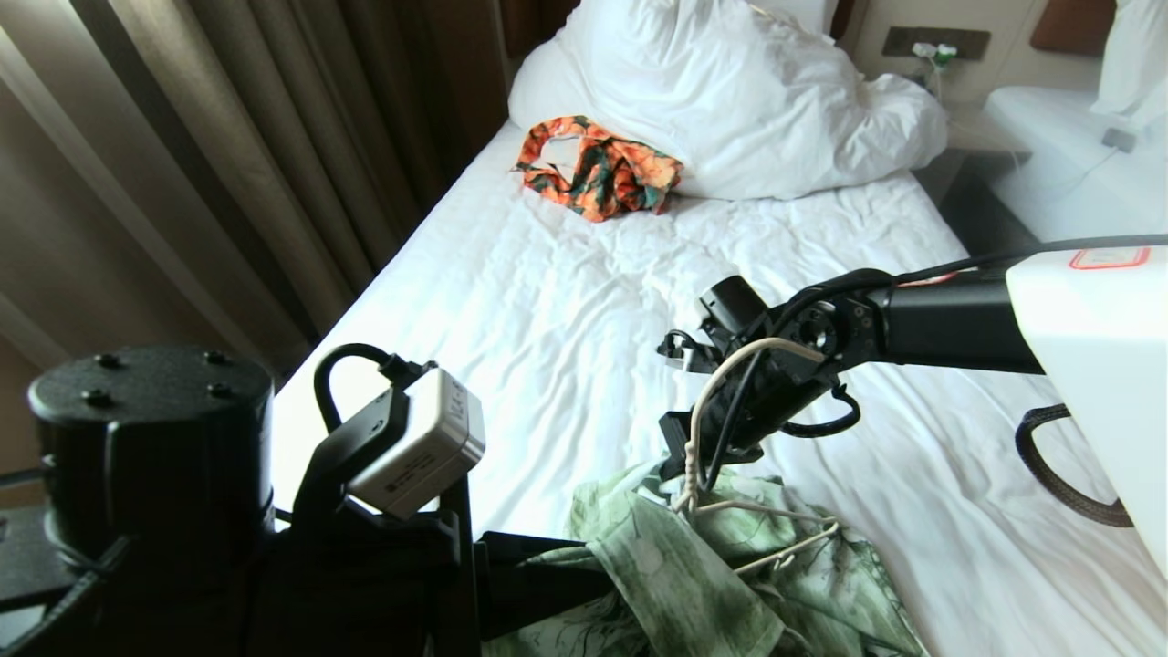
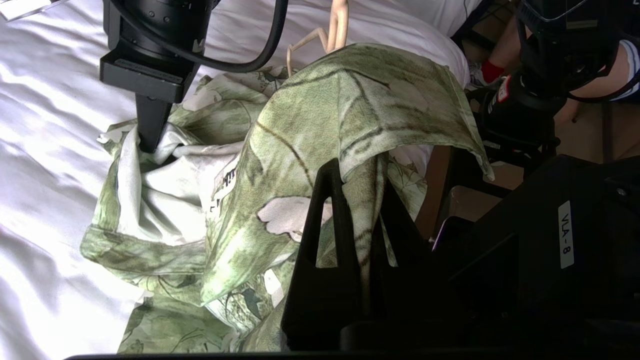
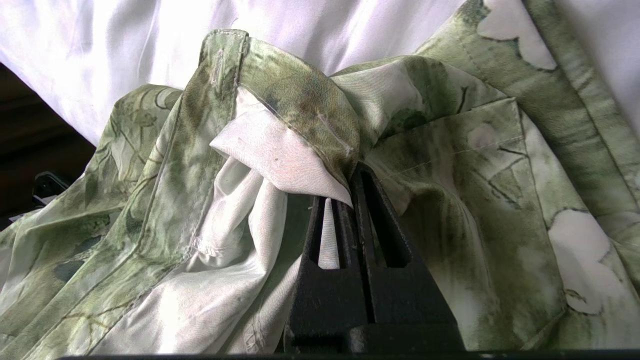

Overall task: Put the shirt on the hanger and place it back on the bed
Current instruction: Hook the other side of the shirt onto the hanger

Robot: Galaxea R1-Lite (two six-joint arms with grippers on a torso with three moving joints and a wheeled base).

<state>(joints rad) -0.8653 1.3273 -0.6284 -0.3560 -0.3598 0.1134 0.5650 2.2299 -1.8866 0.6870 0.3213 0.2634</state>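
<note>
The right hand (image 3: 350, 200) pinches the shirt (image 1: 693, 566) near its collar, and the left hand (image 2: 357, 200) grips another fold. The shirt is crumpled on the bed (image 1: 547, 301) over the hanger (image 1: 730, 429); it still needs draping properly.

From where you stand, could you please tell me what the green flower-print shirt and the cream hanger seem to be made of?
Green flower-print shirt: apparently thin woven fabric, slight sheen; it drapes softly and shows stitched hems. Cream hanger: probably coated wire; thin, with a twisted neck.
</note>
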